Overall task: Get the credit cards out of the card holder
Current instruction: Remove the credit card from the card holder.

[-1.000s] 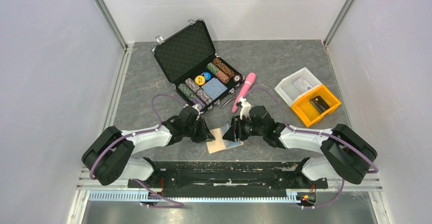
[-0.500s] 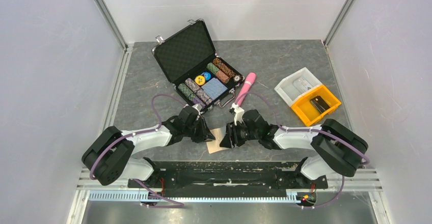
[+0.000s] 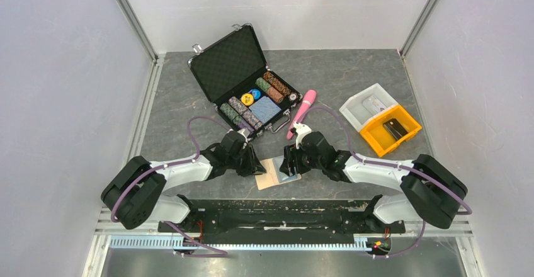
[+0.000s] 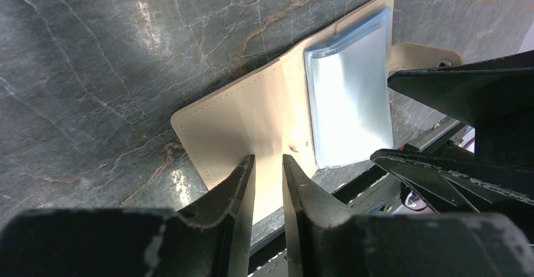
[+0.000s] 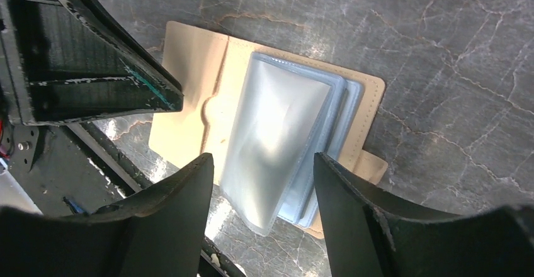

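Tan card holder lengthwise left-right; right end effector agape, left end effector nearly closed.

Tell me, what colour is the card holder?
The card holder is pale tan, like cream. The left wrist view shows it best.

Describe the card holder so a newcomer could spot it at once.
Start at the open black chip case, then come to the table's near edge. There lies the opened tan card holder, the only flat tan thing around.
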Robot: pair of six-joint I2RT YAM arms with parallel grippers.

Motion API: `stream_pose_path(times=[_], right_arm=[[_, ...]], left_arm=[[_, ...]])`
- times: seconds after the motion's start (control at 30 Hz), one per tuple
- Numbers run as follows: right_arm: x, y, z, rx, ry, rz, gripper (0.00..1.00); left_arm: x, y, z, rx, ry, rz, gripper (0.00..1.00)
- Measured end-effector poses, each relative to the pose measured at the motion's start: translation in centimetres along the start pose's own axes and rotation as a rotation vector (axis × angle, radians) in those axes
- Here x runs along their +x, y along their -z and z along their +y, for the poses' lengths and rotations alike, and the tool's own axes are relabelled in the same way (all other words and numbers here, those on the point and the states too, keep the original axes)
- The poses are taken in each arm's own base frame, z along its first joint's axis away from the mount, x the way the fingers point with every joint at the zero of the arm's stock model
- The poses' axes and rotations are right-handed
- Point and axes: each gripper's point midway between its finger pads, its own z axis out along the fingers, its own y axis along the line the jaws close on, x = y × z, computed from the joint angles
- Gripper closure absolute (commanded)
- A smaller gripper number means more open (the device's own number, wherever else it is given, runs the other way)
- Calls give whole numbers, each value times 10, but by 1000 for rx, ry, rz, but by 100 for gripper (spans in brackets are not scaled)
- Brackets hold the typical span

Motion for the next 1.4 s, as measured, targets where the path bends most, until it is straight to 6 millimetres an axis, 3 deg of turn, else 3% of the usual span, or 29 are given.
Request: stream_pose_path(times=[0.37, 0.9, 1.4], right_arm=[[9, -2, -9, 37, -5, 32, 40], [10, -3, -3, 4, -13, 38, 51], [2, -3, 18, -98, -36, 17, 48]], left_arm=[[0, 0, 0, 0, 0, 0, 70], [0, 0, 0, 0, 0, 0, 70], [0, 0, 0, 1, 0, 0, 69]])
